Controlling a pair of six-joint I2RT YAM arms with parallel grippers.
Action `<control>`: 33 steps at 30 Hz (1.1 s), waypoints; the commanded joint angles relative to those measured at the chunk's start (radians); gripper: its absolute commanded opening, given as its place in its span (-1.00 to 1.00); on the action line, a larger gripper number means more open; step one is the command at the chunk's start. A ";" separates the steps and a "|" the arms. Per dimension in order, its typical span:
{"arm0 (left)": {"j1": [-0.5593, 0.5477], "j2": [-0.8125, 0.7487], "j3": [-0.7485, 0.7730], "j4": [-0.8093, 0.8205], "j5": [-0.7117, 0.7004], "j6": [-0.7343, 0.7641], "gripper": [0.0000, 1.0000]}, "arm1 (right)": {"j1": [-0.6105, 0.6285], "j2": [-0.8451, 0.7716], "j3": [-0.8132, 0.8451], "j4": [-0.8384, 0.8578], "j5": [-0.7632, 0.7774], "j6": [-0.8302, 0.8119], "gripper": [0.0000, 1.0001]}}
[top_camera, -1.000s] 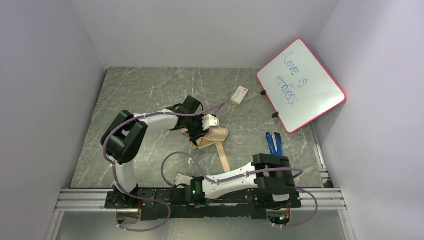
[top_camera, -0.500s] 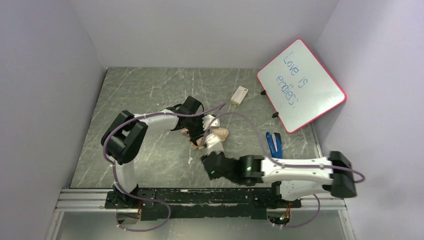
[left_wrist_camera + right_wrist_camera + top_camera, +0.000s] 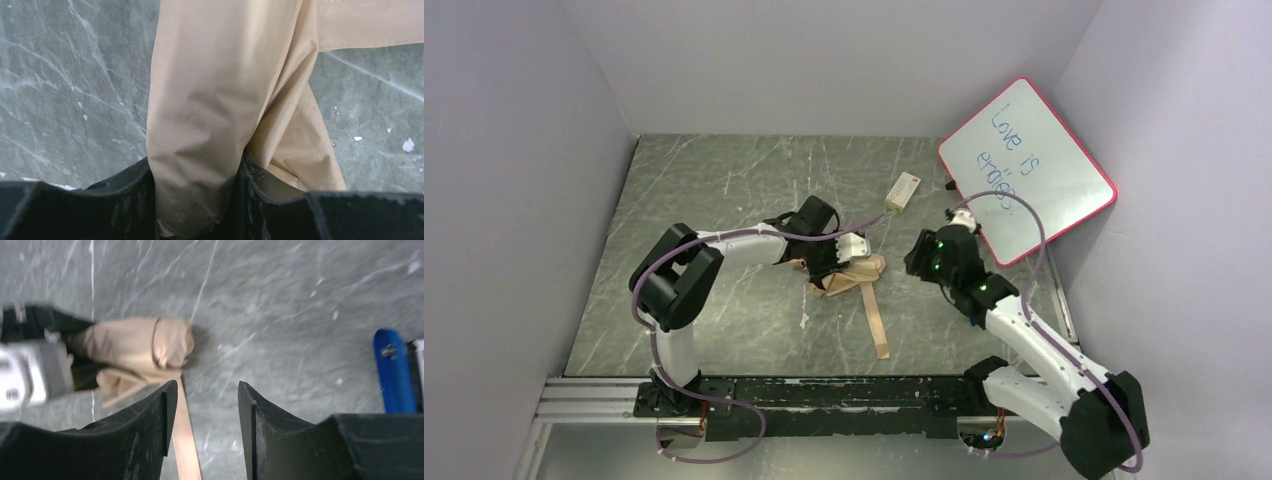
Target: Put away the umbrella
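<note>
Tan umbrella [image 3: 200, 100] fabric pinched in the left tool [image 3: 196, 172] may slip free if the empty, parted right tool [image 3: 206, 390] tugs the strap [image 3: 187, 450].

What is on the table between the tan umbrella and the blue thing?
Nothing: the right wrist view shows only bare grey marble table between the folded tan fabric umbrella and the blue stapler-like object.

We logged the left arm [image 3: 734, 240] folded at the elbow, forearm pointing right. The left claw [image 3: 197, 170] sat low, both fingers clamped on the umbrella [image 3: 210, 100] fabric. The right arm [image 3: 1034, 345] stretched forward and leftward from its base, wrist pitched down. The right claw [image 3: 207, 390] hung with jaws parted, gripping nothing.
</note>
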 commanded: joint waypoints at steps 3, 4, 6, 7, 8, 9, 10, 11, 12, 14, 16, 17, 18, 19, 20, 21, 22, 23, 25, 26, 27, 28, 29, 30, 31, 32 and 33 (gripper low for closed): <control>-0.062 0.006 -0.040 0.059 -0.191 -0.067 -0.90 | -0.288 0.185 0.095 0.209 -0.341 -0.155 0.11; -0.069 0.005 -0.043 0.064 -0.211 -0.078 -0.90 | -0.304 0.233 0.136 0.203 -0.352 -0.176 0.11; -0.082 0.002 -0.053 0.073 -0.237 -0.093 -0.91 | -0.323 0.309 0.205 0.187 -0.369 -0.204 0.06; -0.091 -0.001 -0.059 0.079 -0.256 -0.098 -0.90 | -0.327 0.348 0.232 0.181 -0.383 -0.217 0.06; -0.097 -0.001 -0.064 0.082 -0.263 -0.100 -0.90 | -0.330 0.370 0.251 0.179 -0.394 -0.223 0.06; -0.101 -0.001 -0.069 0.084 -0.270 -0.101 -0.90 | -0.332 0.385 0.266 0.182 -0.405 -0.223 0.05; -0.104 -0.002 -0.073 0.085 -0.273 -0.100 -0.90 | -0.333 0.399 0.273 0.184 -0.425 -0.223 0.03; -0.108 0.000 -0.075 0.086 -0.275 -0.099 -0.90 | -0.332 0.409 0.276 0.184 -0.445 -0.222 0.00; -0.111 0.003 -0.075 0.083 -0.275 -0.100 -0.90 | -0.332 0.416 0.276 0.179 -0.460 -0.217 -0.04; -0.114 0.009 -0.066 0.073 -0.273 -0.099 -0.91 | -0.333 0.407 0.249 0.169 -0.476 -0.204 -0.13; -0.113 0.015 -0.054 0.059 -0.265 -0.094 -0.91 | -0.326 0.361 0.186 0.177 -0.469 -0.175 -0.15; -0.114 0.017 -0.050 0.055 -0.264 -0.093 -0.90 | -0.319 0.328 0.141 0.190 -0.457 -0.154 -0.12; -0.114 0.018 -0.044 0.049 -0.263 -0.091 -0.90 | -0.302 0.287 0.076 0.207 -0.442 -0.131 -0.09; -0.114 0.021 -0.038 0.041 -0.261 -0.087 -0.90 | -0.283 0.247 0.028 0.228 -0.424 -0.105 -0.06; -0.113 0.023 -0.032 0.033 -0.258 -0.083 -0.90 | -0.250 0.204 -0.023 0.250 -0.400 -0.076 -0.03; -0.113 0.027 -0.027 0.026 -0.257 -0.081 -0.90 | -0.208 0.164 -0.068 0.279 -0.360 -0.048 0.00; -0.114 0.031 -0.022 0.018 -0.254 -0.080 -0.90 | -0.161 0.129 -0.116 0.312 -0.308 -0.019 0.02; -0.114 0.036 -0.017 0.011 -0.251 -0.077 -0.90 | -0.106 0.097 -0.160 0.346 -0.261 0.007 0.05; -0.114 0.045 -0.002 -0.006 -0.240 -0.077 -0.90 | -0.008 0.051 -0.240 0.428 -0.179 0.054 0.13; -0.114 0.050 0.005 -0.011 -0.236 -0.077 -0.91 | 0.040 0.043 -0.275 0.478 -0.136 0.071 0.15; -0.114 0.054 0.008 -0.015 -0.231 -0.077 -0.91 | 0.096 0.042 -0.309 0.526 -0.073 0.080 0.17; -0.114 0.057 0.012 -0.016 -0.228 -0.078 -0.91 | 0.131 0.047 -0.335 0.579 -0.027 0.081 0.20; -0.114 0.058 0.016 -0.017 -0.227 -0.078 -0.90 | 0.158 0.058 -0.352 0.611 0.016 0.075 0.25; -0.114 0.059 0.017 -0.019 -0.224 -0.079 -0.90 | 0.174 0.073 -0.360 0.638 0.046 0.065 0.31; -0.114 0.059 0.019 -0.020 -0.222 -0.079 -0.90 | 0.184 0.090 -0.363 0.656 0.068 0.053 0.39; -0.113 0.058 0.019 -0.020 -0.219 -0.080 -0.90 | 0.190 0.109 -0.360 0.680 0.079 0.039 0.44; -0.114 0.057 0.019 -0.019 -0.219 -0.080 -0.90 | 0.194 0.132 -0.356 0.704 0.081 0.017 0.47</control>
